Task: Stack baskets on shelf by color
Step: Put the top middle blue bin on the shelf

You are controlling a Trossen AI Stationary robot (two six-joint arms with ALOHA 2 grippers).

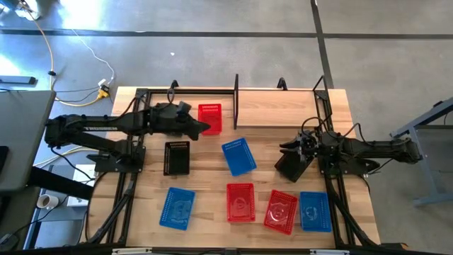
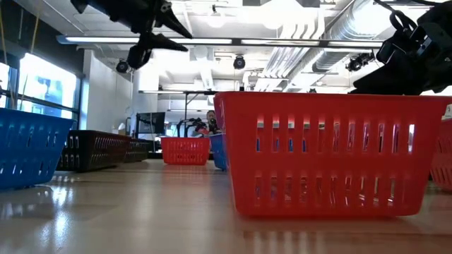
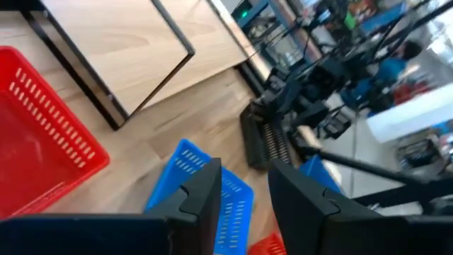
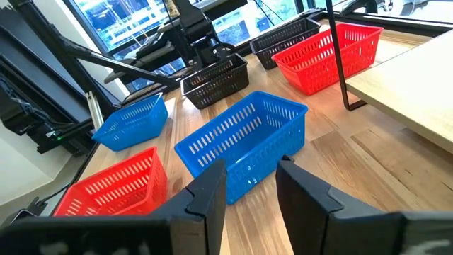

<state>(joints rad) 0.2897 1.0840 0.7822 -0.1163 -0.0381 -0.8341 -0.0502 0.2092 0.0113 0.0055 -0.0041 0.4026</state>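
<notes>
Left pincer (image 1: 207,128) apart over red basket (image 1: 210,117); right pincer (image 1: 284,147) apart, empty.

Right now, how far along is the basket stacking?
Nothing is stacked yet. The shelf holds no baskets; one red basket sits beside it. The left gripper and right gripper are open and empty. Every other basket, like the middle blue basket, remains loose.

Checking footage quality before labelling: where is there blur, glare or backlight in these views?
Left wrist view: room behind is smeared, red basket sharper. Low view: bright ceiling lights and windows backlight the arms; tabletop shows glare. High view: evenly lit. Right wrist view: blue basket sharp.
</notes>
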